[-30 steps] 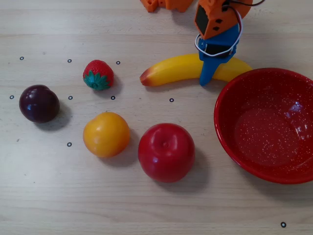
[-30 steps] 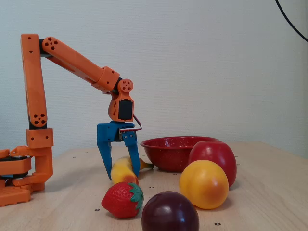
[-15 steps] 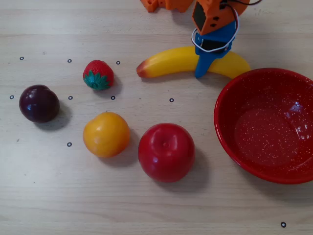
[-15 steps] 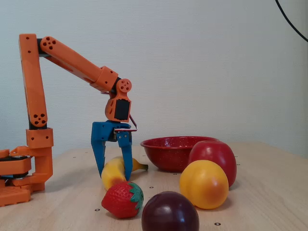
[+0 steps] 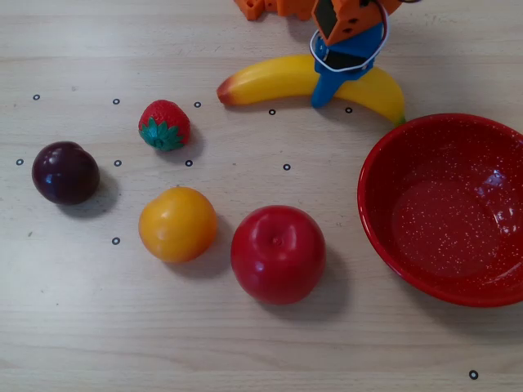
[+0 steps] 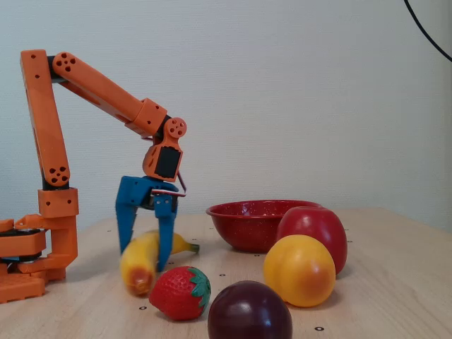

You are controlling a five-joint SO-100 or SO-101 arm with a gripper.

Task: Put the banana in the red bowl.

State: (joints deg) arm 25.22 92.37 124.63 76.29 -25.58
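The yellow banana (image 5: 270,77) lies on the table at the top of the overhead view, with its reddish tip to the left and its stem next to the red bowl (image 5: 369,192). My blue gripper (image 5: 328,80) is lowered over the banana's right half. In the fixed view the gripper (image 6: 143,258) is open, with one finger on each side of the banana (image 6: 138,267). I cannot tell whether the fingers touch it. The speckled red bowl (image 6: 247,229) stands empty to the right of the banana.
A strawberry (image 5: 164,124), a dark plum (image 5: 65,171), a yellow-orange fruit (image 5: 177,223) and a red apple (image 5: 278,253) lie in front of the banana, left of the bowl. The orange arm base (image 6: 42,240) stands at the left of the fixed view.
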